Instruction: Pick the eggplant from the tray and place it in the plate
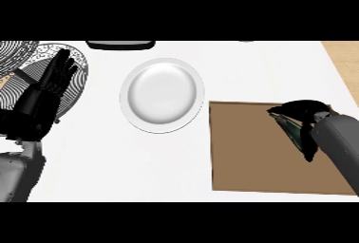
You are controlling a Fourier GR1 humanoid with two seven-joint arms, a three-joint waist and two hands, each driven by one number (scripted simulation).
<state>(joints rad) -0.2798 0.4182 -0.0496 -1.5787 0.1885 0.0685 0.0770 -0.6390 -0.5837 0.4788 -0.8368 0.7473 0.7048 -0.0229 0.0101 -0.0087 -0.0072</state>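
The right hand [303, 113] curls round the eggplant [293, 129] on the tray [245, 152]; lifted tilted, it might slip short of the plate [162, 95]; the left hand [49, 88] rests open.

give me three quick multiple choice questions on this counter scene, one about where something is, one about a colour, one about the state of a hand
1. Where is the white plate relative to the brown tray?
A. on the tray
B. left of the tray, apart from it
C. right of the tray

2. What colour is the tray?
A. brown
B. blue
C. white

3. What is the right hand doing?
A. resting open, off the tray
B. lying flat on the plate
C. curled over a dark object at the tray's right side

Answers:
1. B, bare counter shows between plate and tray.
2. A, the flat rectangle is plain brown.
3. C, its fingers bend down around the dark eggplant, while the left hand rests open at the view's left.
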